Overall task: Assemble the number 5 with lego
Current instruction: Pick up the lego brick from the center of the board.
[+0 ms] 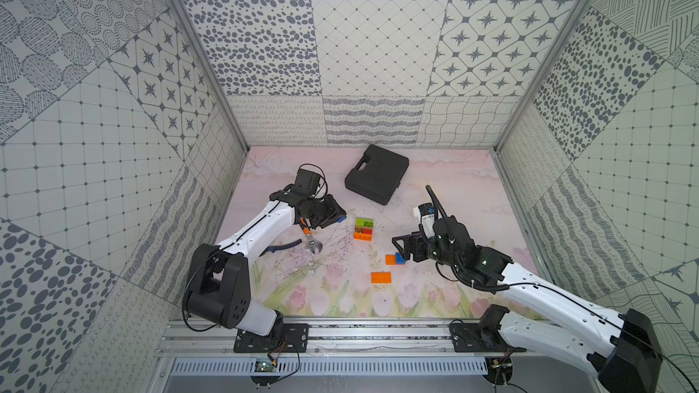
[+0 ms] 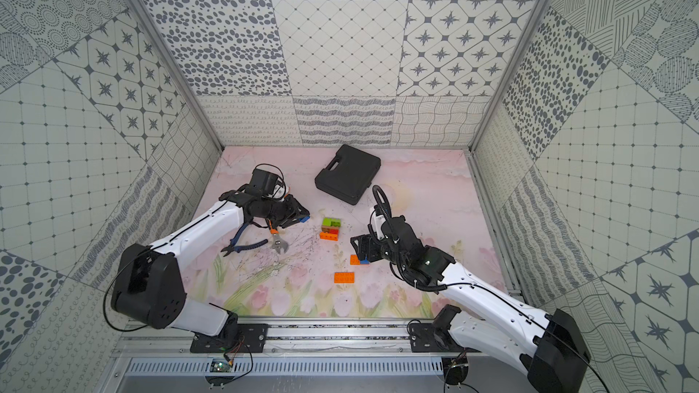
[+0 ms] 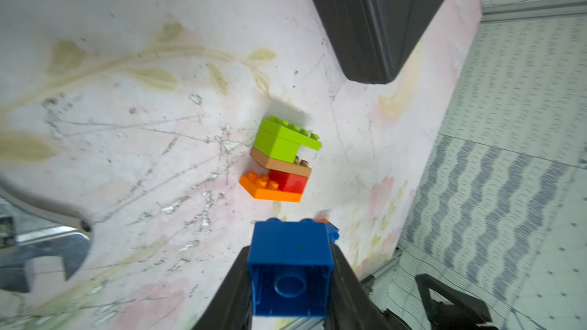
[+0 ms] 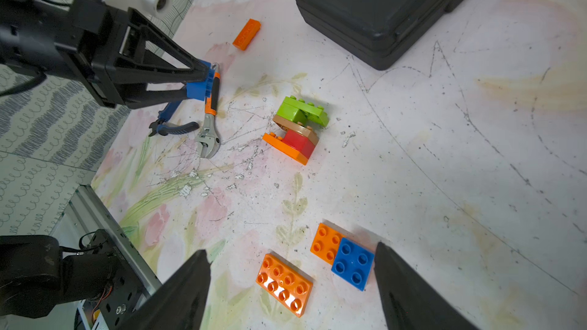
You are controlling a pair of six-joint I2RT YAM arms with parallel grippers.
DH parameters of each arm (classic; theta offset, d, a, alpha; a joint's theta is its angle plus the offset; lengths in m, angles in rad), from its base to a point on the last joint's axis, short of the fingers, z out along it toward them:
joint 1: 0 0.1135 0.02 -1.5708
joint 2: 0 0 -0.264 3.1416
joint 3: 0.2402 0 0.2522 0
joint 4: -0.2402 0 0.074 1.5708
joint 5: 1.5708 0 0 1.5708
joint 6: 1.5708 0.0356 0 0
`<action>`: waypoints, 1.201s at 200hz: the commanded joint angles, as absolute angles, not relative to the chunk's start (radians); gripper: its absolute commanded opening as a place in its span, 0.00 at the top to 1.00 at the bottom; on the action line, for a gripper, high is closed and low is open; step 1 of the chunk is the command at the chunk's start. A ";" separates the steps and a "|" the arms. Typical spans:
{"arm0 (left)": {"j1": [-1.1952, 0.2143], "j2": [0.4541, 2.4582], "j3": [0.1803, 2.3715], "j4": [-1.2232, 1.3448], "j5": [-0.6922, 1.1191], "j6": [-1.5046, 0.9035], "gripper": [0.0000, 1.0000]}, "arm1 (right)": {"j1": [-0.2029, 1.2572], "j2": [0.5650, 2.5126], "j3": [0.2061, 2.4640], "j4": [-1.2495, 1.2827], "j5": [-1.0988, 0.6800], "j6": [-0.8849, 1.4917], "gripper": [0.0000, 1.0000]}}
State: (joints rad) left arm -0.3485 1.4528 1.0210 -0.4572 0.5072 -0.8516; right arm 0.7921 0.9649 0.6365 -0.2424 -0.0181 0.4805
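A lego stack point(image 1: 364, 229) point(image 2: 330, 228) stands mid-table: a long orange brick at the bottom, then red, brown, and green bricks on top point(image 3: 281, 160) point(image 4: 298, 128). My left gripper point(image 3: 290, 250) is shut on a blue square brick point(image 3: 290, 277), held above the table just left of the stack point(image 1: 341, 217). My right gripper point(image 4: 291, 250) is open and hovers near an orange brick with a blue square brick on one end. Beside it lies a loose long orange brick. Another orange brick point(image 4: 246, 34) lies beyond the left gripper.
A black plastic case point(image 1: 377, 173) lies at the back of the table. An orange-handled adjustable wrench point(image 1: 313, 243) and blue-handled pliers point(image 2: 246, 245) lie under the left arm, left of the stack. Patterned walls close in three sides.
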 commanded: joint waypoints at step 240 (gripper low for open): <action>-0.526 1.165 0.669 0.511 1.035 -1.404 0.95 | 0.616 1.213 0.770 0.314 -0.872 -0.032 0.45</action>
